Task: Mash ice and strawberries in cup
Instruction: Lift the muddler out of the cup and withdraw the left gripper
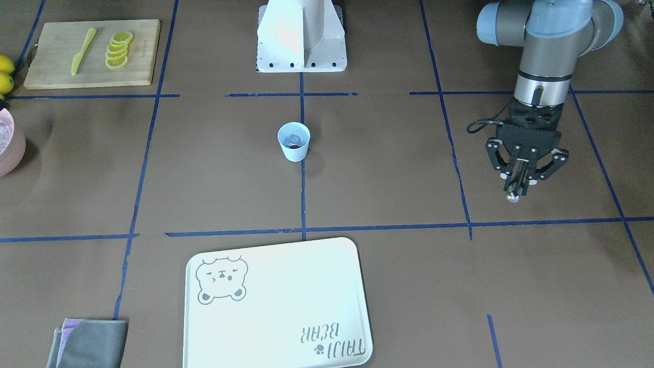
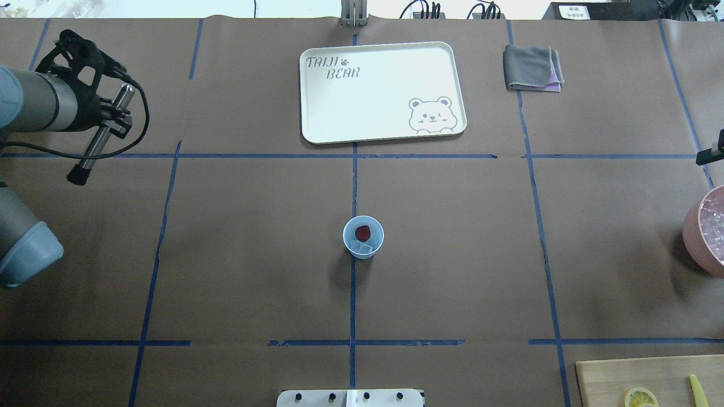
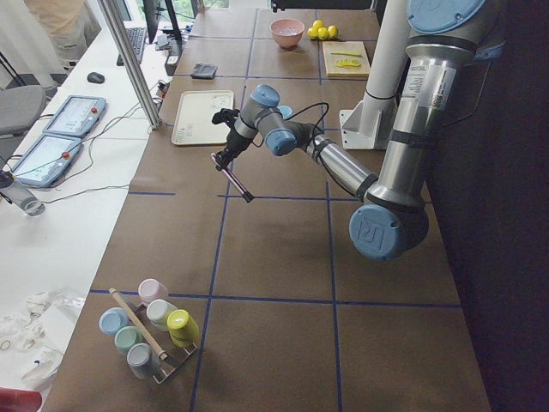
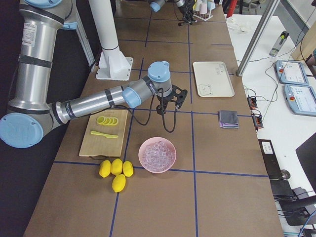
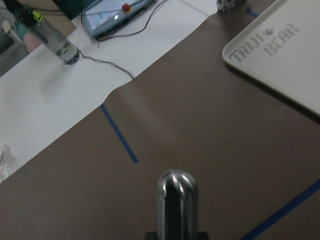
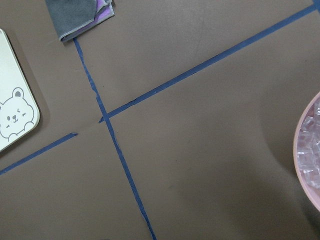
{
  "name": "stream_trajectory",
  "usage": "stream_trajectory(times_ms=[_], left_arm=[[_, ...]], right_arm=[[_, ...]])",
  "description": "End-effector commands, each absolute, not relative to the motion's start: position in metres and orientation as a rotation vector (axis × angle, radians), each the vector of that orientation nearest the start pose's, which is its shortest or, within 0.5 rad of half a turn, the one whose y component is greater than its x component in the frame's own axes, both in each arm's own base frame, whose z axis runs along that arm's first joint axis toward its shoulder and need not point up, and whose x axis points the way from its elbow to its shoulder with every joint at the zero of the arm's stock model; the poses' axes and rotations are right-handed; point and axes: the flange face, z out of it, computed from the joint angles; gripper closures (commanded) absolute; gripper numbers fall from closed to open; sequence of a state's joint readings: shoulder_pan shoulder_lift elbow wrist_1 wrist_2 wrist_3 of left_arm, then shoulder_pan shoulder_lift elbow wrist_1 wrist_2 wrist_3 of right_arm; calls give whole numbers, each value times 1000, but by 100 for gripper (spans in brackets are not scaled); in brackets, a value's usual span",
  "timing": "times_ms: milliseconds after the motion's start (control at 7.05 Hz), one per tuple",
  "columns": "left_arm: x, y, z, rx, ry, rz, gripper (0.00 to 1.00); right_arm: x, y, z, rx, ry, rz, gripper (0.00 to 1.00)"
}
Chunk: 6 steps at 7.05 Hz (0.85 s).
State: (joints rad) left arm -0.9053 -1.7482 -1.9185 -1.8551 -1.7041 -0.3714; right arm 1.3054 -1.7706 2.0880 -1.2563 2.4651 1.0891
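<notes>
The pale blue cup stands upright at the table's centre on a blue tape line. Inside it lie the red strawberry and clear ice. My left gripper hovers far off to the robot's left of the cup, shut on a metal rod with a rounded end. My right gripper hangs near the pink bowl. Only a black sliver of it shows overhead, but it is open.
A cream bear tray lies beyond the cup, with a folded grey cloth beside it. A pink bowl of ice, a cutting board with lemon slices and a yellow knife, and whole lemons are on the robot's right.
</notes>
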Motion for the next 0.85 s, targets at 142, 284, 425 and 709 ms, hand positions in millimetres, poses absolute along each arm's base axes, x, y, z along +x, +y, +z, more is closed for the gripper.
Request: stream_trajectory(times_ms=[142, 284, 425, 709], left_arm=[[200, -502, 458, 373, 616, 245, 99], [199, -504, 489, 269, 571, 214, 99], [200, -504, 510, 192, 542, 177, 99], [207, -499, 547, 13, 561, 96, 99]], right_arm=[[-53, -406, 449, -83, -1047, 467, 0], [-53, -405, 448, -83, -1049, 465, 0], [-52, -405, 447, -82, -1049, 464, 0], [-52, -405, 446, -80, -1052, 462, 0]])
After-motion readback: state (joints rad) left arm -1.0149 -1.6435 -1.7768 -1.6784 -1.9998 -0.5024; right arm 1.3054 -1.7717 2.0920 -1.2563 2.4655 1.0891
